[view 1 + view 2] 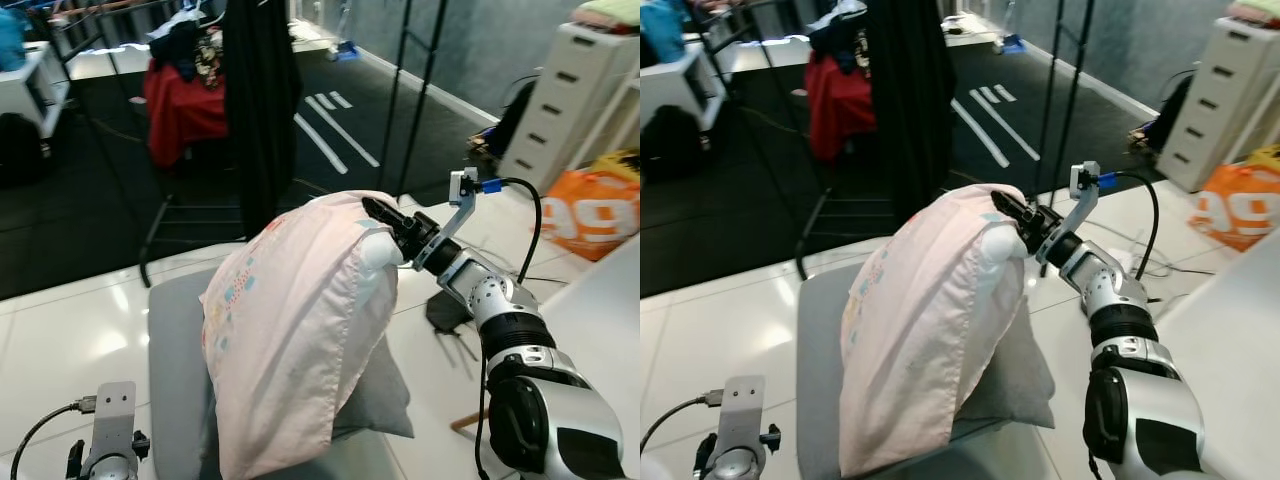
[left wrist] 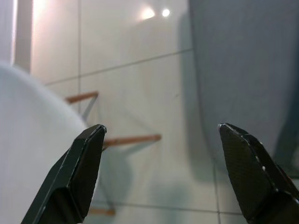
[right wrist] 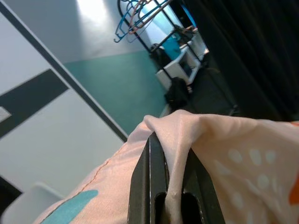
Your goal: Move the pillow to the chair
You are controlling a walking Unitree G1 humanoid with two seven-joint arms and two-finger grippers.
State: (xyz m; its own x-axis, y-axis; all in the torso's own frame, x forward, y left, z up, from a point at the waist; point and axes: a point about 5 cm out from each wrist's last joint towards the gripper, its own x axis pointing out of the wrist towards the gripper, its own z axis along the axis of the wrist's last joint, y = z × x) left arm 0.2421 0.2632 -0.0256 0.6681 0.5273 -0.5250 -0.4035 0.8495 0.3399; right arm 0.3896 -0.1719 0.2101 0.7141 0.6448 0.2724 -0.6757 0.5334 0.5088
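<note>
The left gripper (image 2: 161, 154) has its two black fingers (image 2: 77, 179) spread wide apart, with nothing between them. Beyond them lies a glossy white tiled floor (image 2: 135, 79) with two bright light reflections, and thin wooden legs (image 2: 131, 139) cross it between the fingers. A grey chair (image 2: 243, 65) edge rises on one side and a pale rounded shape (image 2: 32, 140), too blurred to identify, bulges in on the other.
</note>
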